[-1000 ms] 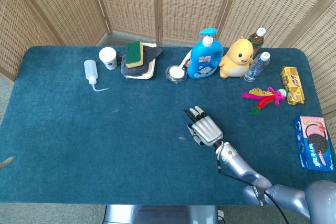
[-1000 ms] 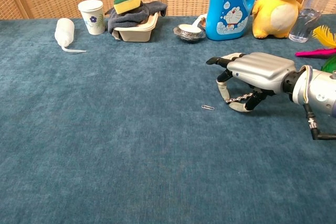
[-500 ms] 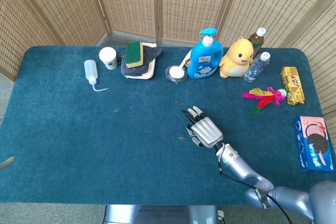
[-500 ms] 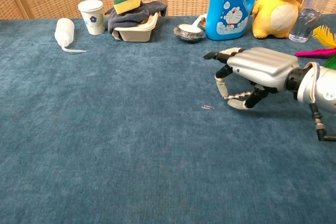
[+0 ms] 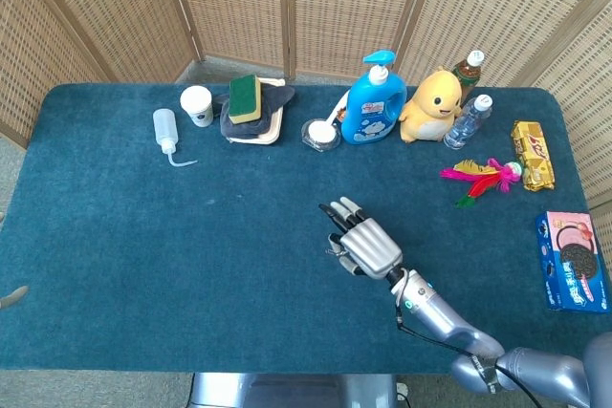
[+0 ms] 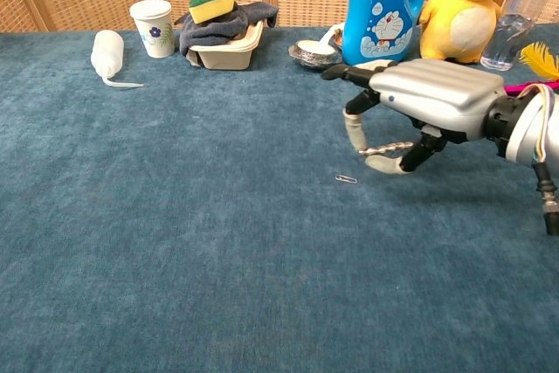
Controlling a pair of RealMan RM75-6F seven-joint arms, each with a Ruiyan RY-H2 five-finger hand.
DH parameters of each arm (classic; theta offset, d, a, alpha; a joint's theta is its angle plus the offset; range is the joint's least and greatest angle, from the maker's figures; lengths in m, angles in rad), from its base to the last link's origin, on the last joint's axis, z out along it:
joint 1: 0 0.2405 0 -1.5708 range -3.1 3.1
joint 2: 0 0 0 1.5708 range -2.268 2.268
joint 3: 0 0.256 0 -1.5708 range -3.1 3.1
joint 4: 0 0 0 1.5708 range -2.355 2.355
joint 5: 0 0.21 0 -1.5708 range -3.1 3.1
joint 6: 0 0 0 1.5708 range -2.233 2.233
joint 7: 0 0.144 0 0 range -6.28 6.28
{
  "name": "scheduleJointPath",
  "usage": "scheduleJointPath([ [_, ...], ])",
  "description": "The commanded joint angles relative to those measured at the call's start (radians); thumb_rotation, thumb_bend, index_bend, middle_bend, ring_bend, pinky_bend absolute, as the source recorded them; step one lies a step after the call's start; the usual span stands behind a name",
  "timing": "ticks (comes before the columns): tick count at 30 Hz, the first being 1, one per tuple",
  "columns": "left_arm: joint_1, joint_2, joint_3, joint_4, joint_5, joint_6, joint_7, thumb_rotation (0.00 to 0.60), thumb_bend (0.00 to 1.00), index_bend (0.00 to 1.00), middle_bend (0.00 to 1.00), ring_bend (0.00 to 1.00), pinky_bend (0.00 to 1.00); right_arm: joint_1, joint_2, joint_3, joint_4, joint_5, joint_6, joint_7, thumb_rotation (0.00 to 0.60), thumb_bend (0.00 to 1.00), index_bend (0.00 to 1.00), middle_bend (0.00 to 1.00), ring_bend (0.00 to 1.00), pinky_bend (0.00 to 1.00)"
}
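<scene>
Hovering right hand (image 6: 419, 111), fingers (image 6: 354, 128) apart, holding a small twisted metal piece; paperclip (image 6: 346, 179) on cloth just below-left of fingertips.

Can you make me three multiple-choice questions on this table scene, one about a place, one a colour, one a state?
1. Where does the paper clip lie?
A. under the right hand's fingers
B. in the paper cup
C. beside the squeeze bottle

2. What colour is the detergent bottle?
A. blue
B. red
C. white

3. How is the right hand?
A. holding the clip
B. holding a small twisted metal piece, fingers apart
C. resting on the table

Answers: 1 A, the clip lies on the cloth just below them. 2 A, blue body. 3 B, it hovers above the clip.
</scene>
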Motion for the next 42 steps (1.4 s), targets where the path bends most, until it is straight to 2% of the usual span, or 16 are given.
scheduleJointPath([
  [1, 0.001, 0.003, 0.001, 0.003, 0.004, 0.001, -0.009, 0.6, 0.22, 0.0, 0.0, 0.0, 0.0, 0.005, 0.02, 0.015, -0.088, 0.018, -0.014, 0.034, 0.6, 0.43, 0.59, 0.0, 0.0, 0.05],
  [6, 0.003, 0.007, 0.004, 0.011, 0.01, 0.001, -0.031, 0.6, 0.22, 0.0, 0.0, 0.0, 0.0, 0.018, 0.016, 0.041, -0.171, 0.06, -0.048, 0.113, 0.6, 0.43, 0.59, 0.0, 0.0, 0.05],
  [12, 0.005, 0.012, 0.003, 0.017, 0.014, 0.005, -0.054, 0.6, 0.22, 0.0, 0.0, 0.0, 0.0, 0.045, -0.011, 0.074, -0.19, 0.104, -0.093, 0.175, 0.6, 0.43, 0.6, 0.0, 0.0, 0.05],
  [18, 0.0, 0.012, 0.004, 0.021, 0.011, -0.007, -0.057, 0.6, 0.22, 0.0, 0.0, 0.0, 0.0, 0.085, -0.054, 0.13, -0.171, 0.193, -0.156, 0.235, 0.6, 0.43, 0.6, 0.0, 0.0, 0.05],
  [23, -0.006, 0.009, 0.005, 0.02, 0.007, -0.021, -0.051, 0.6, 0.22, 0.0, 0.0, 0.0, 0.0, 0.128, -0.09, 0.188, -0.128, 0.294, -0.203, 0.236, 0.6, 0.44, 0.61, 0.01, 0.0, 0.05],
  [29, -0.006, 0.011, 0.004, 0.026, 0.0, -0.026, -0.063, 0.6, 0.22, 0.0, 0.0, 0.0, 0.0, 0.162, -0.125, 0.226, -0.085, 0.395, -0.231, 0.226, 0.6, 0.45, 0.61, 0.01, 0.0, 0.05],
  [32, -0.007, 0.012, 0.005, 0.028, -0.002, -0.03, -0.072, 0.6, 0.22, 0.0, 0.0, 0.0, 0.0, 0.165, -0.136, 0.246, -0.078, 0.438, -0.248, 0.265, 0.6, 0.45, 0.61, 0.01, 0.0, 0.05],
  [42, -0.009, 0.012, 0.006, 0.03, -0.001, -0.033, -0.073, 0.6, 0.22, 0.0, 0.0, 0.0, 0.0, 0.159, -0.109, 0.264, -0.075, 0.448, -0.282, 0.353, 0.6, 0.45, 0.61, 0.01, 0.0, 0.09],
])
